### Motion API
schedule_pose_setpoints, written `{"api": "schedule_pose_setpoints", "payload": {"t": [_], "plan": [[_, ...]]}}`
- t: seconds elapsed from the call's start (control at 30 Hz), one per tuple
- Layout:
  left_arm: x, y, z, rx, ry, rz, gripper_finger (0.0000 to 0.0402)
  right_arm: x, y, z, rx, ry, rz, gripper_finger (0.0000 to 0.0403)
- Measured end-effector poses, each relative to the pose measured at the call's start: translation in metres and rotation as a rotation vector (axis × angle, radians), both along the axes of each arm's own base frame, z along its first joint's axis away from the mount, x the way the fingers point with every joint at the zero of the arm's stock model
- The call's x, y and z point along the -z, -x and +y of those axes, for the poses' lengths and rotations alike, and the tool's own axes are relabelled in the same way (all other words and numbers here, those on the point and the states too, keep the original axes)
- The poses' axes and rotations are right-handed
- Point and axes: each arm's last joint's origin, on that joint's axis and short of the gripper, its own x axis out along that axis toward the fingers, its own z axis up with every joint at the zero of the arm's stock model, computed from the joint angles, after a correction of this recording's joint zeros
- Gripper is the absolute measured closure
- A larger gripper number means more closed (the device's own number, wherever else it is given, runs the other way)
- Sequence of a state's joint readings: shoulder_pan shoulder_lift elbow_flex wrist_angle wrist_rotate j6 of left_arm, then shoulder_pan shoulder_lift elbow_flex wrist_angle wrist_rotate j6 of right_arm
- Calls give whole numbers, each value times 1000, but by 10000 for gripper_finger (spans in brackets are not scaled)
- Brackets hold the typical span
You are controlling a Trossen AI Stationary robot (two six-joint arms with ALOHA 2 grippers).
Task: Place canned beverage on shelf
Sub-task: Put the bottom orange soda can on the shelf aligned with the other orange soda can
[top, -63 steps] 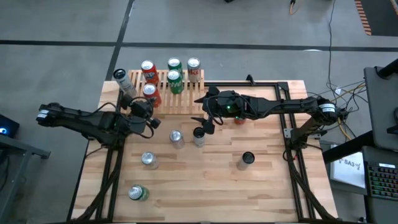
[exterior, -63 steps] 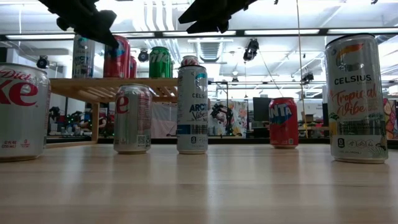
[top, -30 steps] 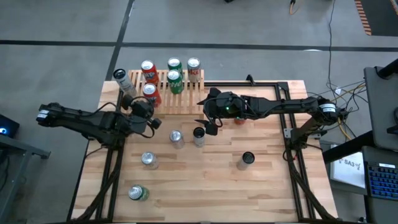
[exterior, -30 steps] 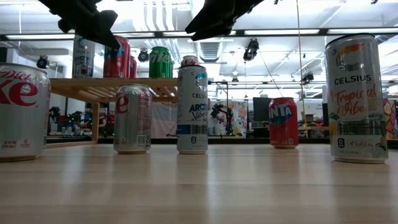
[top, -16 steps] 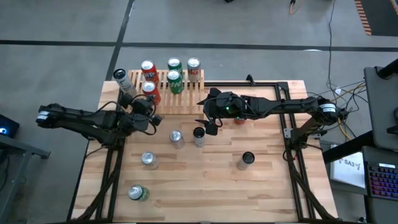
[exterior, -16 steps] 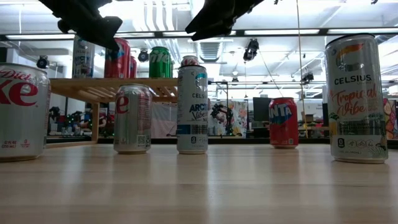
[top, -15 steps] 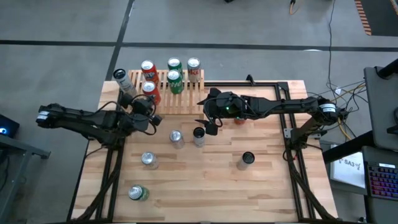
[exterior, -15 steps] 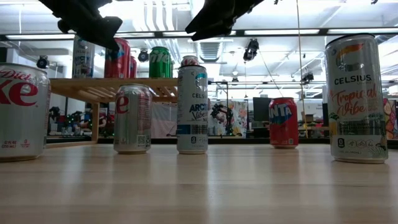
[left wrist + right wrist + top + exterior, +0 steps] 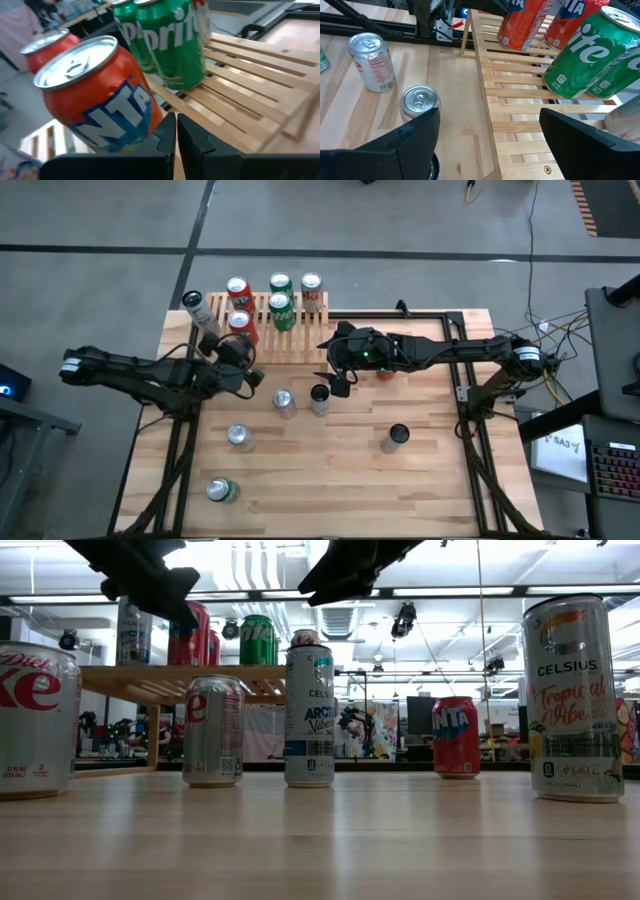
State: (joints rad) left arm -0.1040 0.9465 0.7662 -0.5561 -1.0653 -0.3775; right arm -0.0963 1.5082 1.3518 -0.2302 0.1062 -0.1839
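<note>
table [image 9: 430,470] | floor [image 9: 100,220] | ceiling lights [image 9: 440,590] | keyboard [image 9: 612,472]

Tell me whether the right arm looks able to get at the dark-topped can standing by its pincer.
Probably yes. The right pincer is open and empty, right beside the dark-topped can; only the silver can stands close, on the far side.

Crowded back, open front on the shelf [image 9: 290,330]

Cans fill the slatted rack's back, an orange Fanta can [image 9: 241,328] nearest the left hand [image 9: 252,376], which hangs shut just beside it; the slats toward the front lie bare. On the counter [image 9: 440,470], two silver cans [image 9: 284,402] and a dark can [image 9: 320,398] stand below the wide-open right hand [image 9: 332,380], with broad clear wood farther right.
</note>
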Motion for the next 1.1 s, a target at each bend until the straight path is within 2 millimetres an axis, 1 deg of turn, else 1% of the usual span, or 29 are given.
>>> {"api": "schedule_pose_setpoints", "payload": {"t": [0.3,0.93,1.1], "plan": [[4,-5,2,-87,-82,29,401,0,0,0,-1,2,1,74],[4,-3,13,-148,-105,62,401,0,0,0,0,0,1,74],[4,-3,13,-148,-104,62,401,0,0,0,0,0,1,74]]}}
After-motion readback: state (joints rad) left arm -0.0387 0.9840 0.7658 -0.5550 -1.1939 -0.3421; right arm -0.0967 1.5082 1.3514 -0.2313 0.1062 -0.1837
